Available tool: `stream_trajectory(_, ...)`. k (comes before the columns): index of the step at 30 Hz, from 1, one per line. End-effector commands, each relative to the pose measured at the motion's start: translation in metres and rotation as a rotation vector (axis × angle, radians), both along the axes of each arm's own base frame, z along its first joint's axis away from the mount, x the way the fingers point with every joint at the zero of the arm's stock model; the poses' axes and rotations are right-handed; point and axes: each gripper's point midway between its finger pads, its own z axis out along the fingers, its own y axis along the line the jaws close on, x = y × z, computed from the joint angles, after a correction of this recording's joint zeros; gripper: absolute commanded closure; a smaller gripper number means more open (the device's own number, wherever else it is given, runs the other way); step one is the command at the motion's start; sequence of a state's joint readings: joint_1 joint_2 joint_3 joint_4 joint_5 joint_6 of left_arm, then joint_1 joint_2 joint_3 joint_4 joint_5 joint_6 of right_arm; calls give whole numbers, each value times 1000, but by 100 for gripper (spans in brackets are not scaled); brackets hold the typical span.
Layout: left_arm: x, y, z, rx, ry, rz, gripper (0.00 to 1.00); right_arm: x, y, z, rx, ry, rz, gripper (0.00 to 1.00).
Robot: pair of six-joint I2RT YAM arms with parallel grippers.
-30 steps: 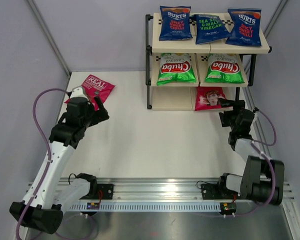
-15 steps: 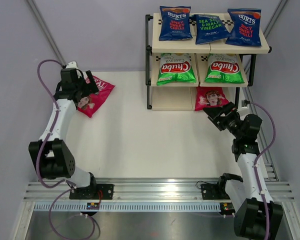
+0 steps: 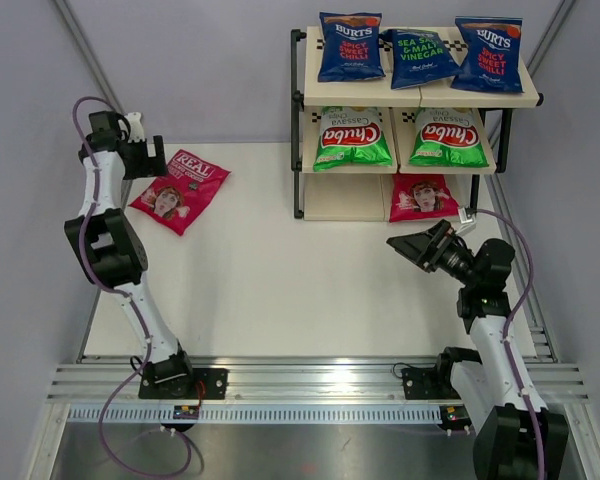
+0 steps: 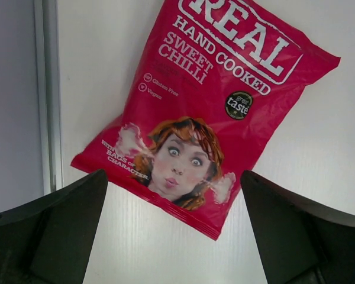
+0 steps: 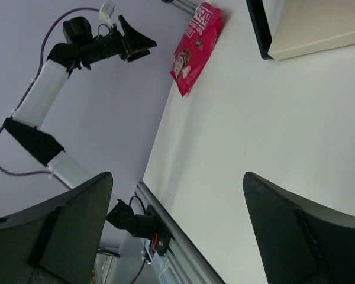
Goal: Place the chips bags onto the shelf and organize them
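Observation:
A pink-red REAL chips bag lies flat on the white table at the far left, filling the left wrist view. My left gripper hovers open over the bag's left edge, apart from it. On the shelf, three blue BURTS bags stand on the top board. Two green Chuba bags stand on the middle board. A second REAL bag sits bottom right. My right gripper is open and empty in front of the shelf.
The left half of the shelf's bottom board is bare. Grey walls close in both sides. A metal rail runs along the near edge. In the right wrist view I see the left arm and the table bag.
My left arm swung down and back, moving its gripper from over the table bag to the far left corner. My right gripper drew back from the bottom shelf, leftward and toward the near side.

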State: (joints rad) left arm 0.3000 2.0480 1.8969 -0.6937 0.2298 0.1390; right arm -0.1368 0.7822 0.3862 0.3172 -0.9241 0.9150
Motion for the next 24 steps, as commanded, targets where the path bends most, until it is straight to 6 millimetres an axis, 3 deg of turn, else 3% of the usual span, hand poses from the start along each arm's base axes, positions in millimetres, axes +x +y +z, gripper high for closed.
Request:
stream_trajectory(1,1,-10,3,-60,59,-152,1,-10,11,10,-19,-82,64,0)
stream_trajectory(4,19,-11,14,-105,-5,-173,1,-11,13,10,-31,-92,62,1)
stream_trajectory(5,24,-9,1,-123,9,-165,1,-11,13,10,-33,-87,59,1)
stream_trajectory(7,37,-9,-2,-133,-18,-168,1,-11,13,9,-35,-86,61,1)
stream_trajectory(8,42,-6,-17,-133,1,-154,1,-11,13,9,-37,-87,59,1)
stream_trajectory(11,55,13,-33,-89,4,-79,1,-11,14,9,-38,-85,61,1)
stream_trajectory(12,59,17,-47,-82,17,-61,1,-11,14,9,-38,-85,61,1)
stream_trajectory(17,85,26,-56,-60,-54,-70,1,-10,13,7,-41,-80,52,0)
stream_trajectory(18,88,22,-57,-69,-62,-88,1,-10,13,7,-44,-83,51,1)
stream_trajectory(19,90,22,-72,-78,-46,-99,1,-9,12,7,-49,-81,48,1)
stream_trajectory(24,98,5,-88,-150,-71,-187,1,-8,11,5,-57,-82,35,1)
